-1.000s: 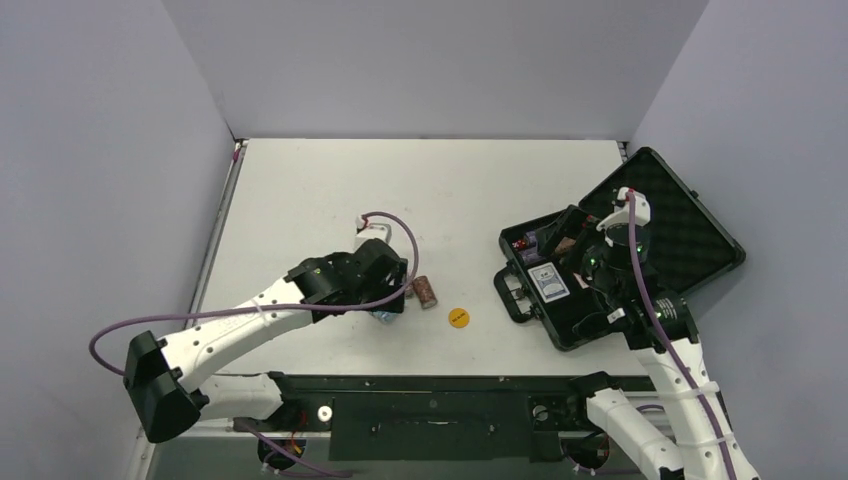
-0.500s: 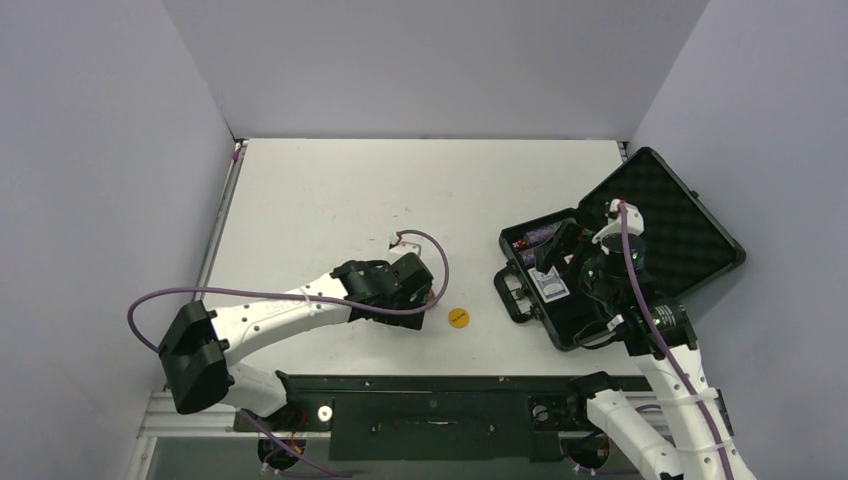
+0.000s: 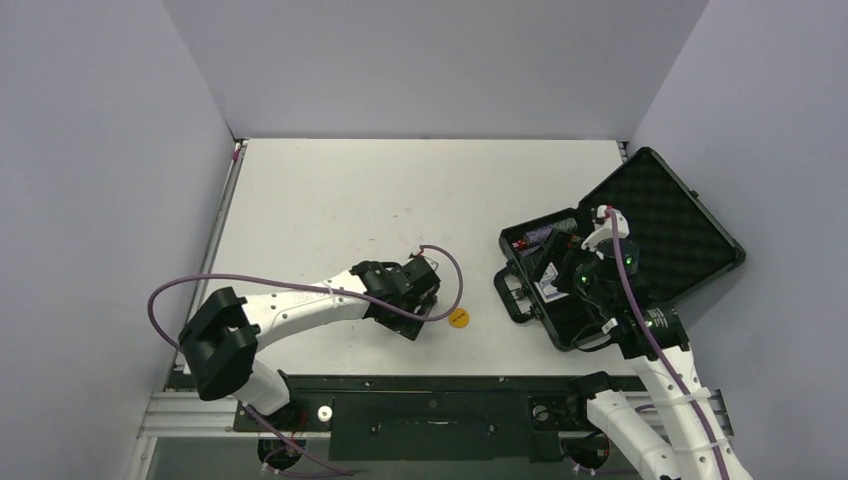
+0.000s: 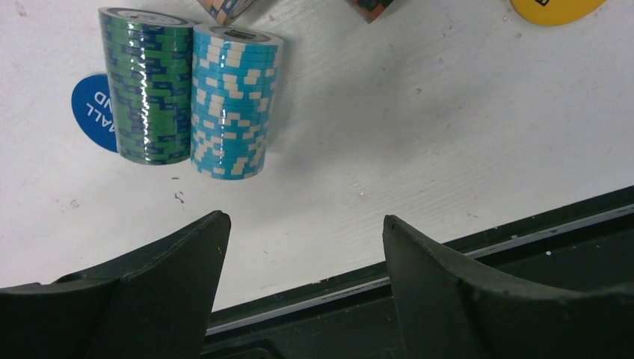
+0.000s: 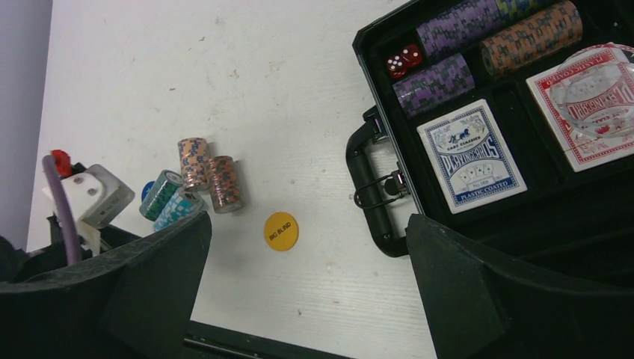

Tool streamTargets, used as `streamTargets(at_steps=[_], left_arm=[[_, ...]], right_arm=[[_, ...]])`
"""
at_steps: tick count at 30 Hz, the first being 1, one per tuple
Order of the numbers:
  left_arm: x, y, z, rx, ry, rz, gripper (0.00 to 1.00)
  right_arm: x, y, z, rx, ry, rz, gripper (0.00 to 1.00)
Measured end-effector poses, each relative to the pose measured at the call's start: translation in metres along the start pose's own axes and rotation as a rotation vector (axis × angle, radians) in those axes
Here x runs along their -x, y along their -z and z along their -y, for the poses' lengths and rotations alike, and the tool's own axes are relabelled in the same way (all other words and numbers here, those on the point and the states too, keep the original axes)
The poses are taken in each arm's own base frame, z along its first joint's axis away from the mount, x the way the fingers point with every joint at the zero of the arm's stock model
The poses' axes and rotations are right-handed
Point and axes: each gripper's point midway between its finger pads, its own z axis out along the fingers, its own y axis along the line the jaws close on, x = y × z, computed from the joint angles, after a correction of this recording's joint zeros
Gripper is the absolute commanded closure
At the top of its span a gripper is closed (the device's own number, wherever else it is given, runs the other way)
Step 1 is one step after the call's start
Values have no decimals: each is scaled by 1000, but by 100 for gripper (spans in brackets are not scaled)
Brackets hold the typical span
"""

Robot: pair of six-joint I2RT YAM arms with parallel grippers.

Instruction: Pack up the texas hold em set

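Black case (image 3: 690, 225) open, foam-lined; inside, chip rolls (image 5: 456, 26) lying flat, red dice (image 5: 402, 60), blue deck (image 5: 472, 155), red deck (image 5: 591, 97). Outside, lying flat and touching: green stack (image 4: 146, 86), light-blue stack (image 4: 230, 101); blue disc (image 4: 88, 112) beside; yellow disc (image 5: 281, 231) apart.

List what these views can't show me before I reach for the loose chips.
- Top external: the loose chip stacks are hidden under the left arm; only the yellow disc shows.
- Left wrist: the blue disc is half covered by the green stack; two more stacks are cut off by the top edge.
- Right wrist: the red deck runs off the right edge; the case lid is out of frame.
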Motion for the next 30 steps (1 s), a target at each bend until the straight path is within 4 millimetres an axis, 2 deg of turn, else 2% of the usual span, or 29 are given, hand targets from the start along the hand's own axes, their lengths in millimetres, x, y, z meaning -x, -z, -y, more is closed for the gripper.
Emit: streamTargets(at_steps=[6,17,24,30], left_arm=[[-1,-16,-6,-23,-84,-56,29],[5,-32,-16,-8,-187,-96,34],[15,-43,-22,26,-215,-106,35],[16,-52,-27,43,-229,-123,37]], right_arm=[[1,0,-5,29,1,-1,0],[1,8,-8,50,3,17,0],[-1,11,-8,54,3,14,0],[-3,11,-9,59,11,3,0]])
